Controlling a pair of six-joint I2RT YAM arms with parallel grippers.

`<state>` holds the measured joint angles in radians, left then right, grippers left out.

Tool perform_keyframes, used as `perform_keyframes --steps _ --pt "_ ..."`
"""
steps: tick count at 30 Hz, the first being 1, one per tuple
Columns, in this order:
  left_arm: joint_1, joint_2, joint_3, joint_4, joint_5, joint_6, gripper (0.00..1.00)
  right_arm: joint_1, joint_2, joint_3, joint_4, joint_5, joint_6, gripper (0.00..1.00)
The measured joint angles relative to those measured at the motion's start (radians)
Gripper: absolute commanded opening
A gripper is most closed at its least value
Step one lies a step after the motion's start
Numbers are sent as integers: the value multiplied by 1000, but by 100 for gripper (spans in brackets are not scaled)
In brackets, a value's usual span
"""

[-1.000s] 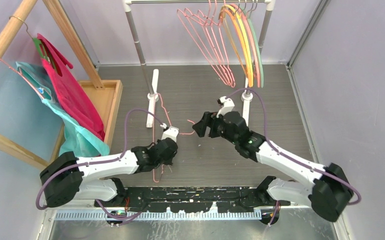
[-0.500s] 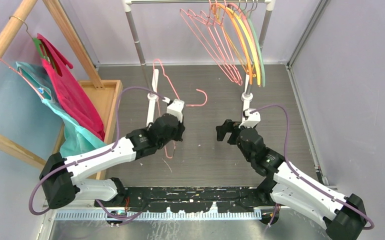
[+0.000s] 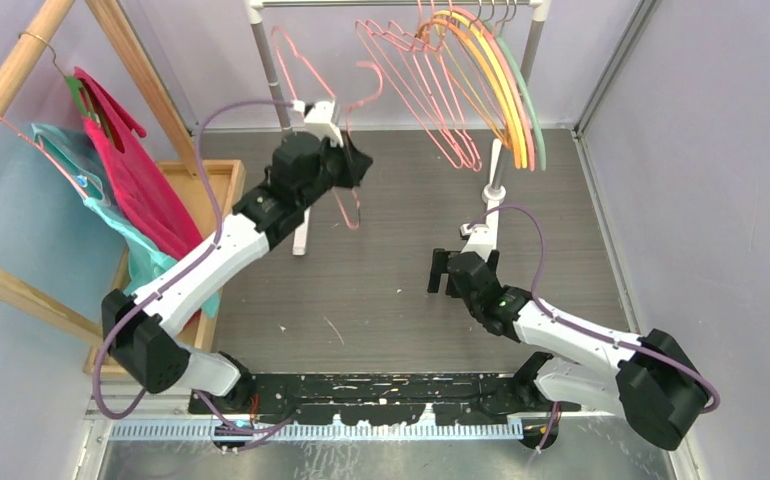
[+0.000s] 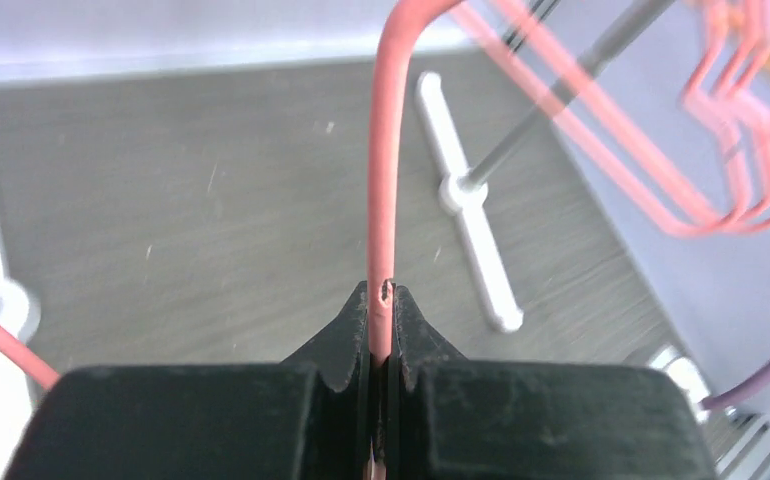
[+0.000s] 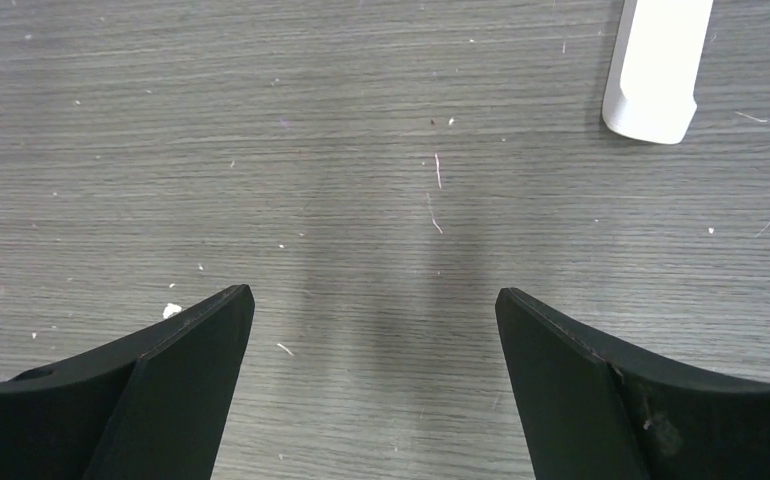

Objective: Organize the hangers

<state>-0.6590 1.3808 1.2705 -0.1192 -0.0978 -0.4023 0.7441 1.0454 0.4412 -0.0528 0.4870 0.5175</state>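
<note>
My left gripper point(image 3: 353, 162) is raised high near the metal rail point(image 3: 401, 3) and is shut on a pink wire hanger point(image 3: 306, 70). That hanger's hook point(image 3: 369, 75) curls just left of the hung ones. In the left wrist view the jaws point(image 4: 382, 292) pinch the pink wire point(image 4: 384, 180). Several pink wire hangers point(image 3: 416, 90) hang on the rail, also in the left wrist view point(image 4: 731, 190), with thicker orange point(image 3: 493, 95), yellow, pink and grey-green point(image 3: 529, 105) ones. My right gripper point(image 3: 439, 272) is open and empty, low over the floor, as the right wrist view point(image 5: 373, 300) shows.
A wooden frame point(image 3: 21, 70) at the left carries hangers draped with magenta point(image 3: 136, 185) and teal point(image 3: 166, 275) garments over a wooden tray point(image 3: 223, 200). The rail's posts stand on white feet point(image 3: 306, 215) point(image 5: 656, 70). Walls close the back and right.
My left arm has lifted the pink wire hanger up from near the floor and back toward the rail. My right arm has drawn back and down, its gripper still open.
</note>
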Motion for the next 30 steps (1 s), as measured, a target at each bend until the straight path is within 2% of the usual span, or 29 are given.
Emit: perform_keyframes --steps 8,10,21,30 --pt "73 195 391 55 190 -73 0 0 66 0 31 3 3 98" --pt "96 236 442 67 232 -119 0 0 75 0 33 2 3 99" --pt "246 440 528 174 409 -399 0 0 109 9 38 2 3 99" --pt "269 514 621 205 499 -526 0 0 133 10 45 0 3 99"
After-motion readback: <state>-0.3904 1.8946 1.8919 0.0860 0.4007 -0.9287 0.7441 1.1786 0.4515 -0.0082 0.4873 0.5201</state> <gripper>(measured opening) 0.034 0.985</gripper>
